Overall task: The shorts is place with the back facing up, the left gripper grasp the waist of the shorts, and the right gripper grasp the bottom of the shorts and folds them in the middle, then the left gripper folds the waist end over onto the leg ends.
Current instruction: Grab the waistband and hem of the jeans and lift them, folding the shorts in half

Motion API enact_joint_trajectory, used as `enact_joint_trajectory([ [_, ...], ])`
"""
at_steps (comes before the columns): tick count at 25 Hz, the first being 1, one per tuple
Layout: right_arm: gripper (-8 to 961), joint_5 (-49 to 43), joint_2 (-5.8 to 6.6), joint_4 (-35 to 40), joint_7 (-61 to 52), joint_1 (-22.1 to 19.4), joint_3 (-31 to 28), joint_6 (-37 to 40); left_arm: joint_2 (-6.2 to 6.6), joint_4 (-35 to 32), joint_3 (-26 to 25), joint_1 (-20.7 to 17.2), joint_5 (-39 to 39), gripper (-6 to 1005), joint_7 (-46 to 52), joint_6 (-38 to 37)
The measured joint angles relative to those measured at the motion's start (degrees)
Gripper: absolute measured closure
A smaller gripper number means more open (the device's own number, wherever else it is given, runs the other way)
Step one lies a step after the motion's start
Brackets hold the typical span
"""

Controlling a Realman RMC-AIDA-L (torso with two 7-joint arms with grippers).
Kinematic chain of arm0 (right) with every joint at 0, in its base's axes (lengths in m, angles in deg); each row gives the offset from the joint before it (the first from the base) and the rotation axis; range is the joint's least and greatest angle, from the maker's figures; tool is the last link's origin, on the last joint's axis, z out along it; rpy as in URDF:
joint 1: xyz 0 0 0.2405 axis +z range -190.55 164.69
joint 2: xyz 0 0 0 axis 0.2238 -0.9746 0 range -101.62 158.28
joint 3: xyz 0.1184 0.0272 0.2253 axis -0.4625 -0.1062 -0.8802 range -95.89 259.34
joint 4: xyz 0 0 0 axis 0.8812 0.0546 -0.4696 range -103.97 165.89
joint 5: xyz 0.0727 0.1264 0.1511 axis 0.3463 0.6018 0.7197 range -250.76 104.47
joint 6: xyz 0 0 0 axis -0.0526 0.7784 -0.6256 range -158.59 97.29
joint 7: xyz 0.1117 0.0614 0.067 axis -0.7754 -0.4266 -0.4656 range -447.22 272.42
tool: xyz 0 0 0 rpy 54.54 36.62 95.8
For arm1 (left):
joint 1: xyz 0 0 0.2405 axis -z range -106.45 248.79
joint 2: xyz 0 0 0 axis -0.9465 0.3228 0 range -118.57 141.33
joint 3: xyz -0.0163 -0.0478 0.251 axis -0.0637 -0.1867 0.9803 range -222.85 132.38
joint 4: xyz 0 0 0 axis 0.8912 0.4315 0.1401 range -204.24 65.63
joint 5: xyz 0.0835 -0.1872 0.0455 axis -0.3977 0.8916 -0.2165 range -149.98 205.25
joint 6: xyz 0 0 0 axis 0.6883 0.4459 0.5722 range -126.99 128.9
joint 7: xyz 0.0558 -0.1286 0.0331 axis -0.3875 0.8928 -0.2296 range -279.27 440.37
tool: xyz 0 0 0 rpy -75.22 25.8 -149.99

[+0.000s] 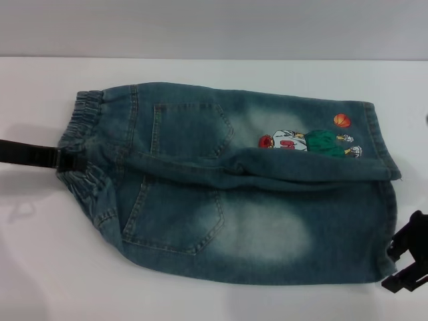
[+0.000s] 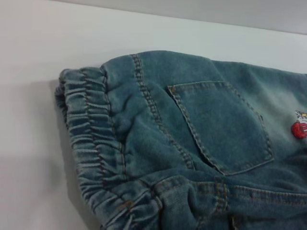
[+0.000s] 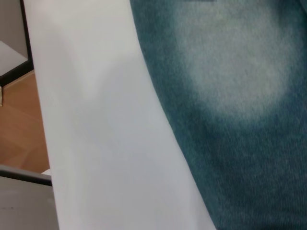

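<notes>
Denim shorts (image 1: 227,187), waist (image 1: 83,160) pinched by left hand (image 1: 67,160); right hand (image 1: 406,257) cropped, grip unclear.

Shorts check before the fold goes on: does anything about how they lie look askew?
The faded blue denim shorts lie uneven: the leg with the cartoon print folds over the other, its hem skewed.

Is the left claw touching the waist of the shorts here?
Touching. The head view shows the left claw meeting the gathered waist of the shorts, its tip against the fabric with no gap.
</notes>
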Motion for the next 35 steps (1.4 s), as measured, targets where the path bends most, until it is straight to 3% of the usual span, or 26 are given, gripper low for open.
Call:
enact_joint_trajectory([
  [14,425,0.0,-1.2,-0.4,0.63,0.64,0.85,-1.34,-0.01,-0.17,0.01,0.3,0.0,953,0.0,0.0],
  [20,479,0.0,-1.39,-0.21,0.76,0.43,1.04,-3.41,0.21,-0.17,0.01,0.34,0.0,952,-0.05,0.01],
  [31,679,0.0,-1.59,-0.44,0.86,0.46,2.81,-4.51,0.5,-0.17,0.01,0.38,0.02,953,-0.09,0.0],
  [34,898,0.46,-1.66,-0.12,1.36,0.0,2.41,-4.39,0.62,-0.4,-0.28,0.31,0.38,953,-0.09,0.0],
  [35,909,1.06,-1.68,0.04,1.85,-0.19,2.07,-3.96,0.63,-0.53,-0.38,0.28,0.46,953,-0.09,0.0],
])
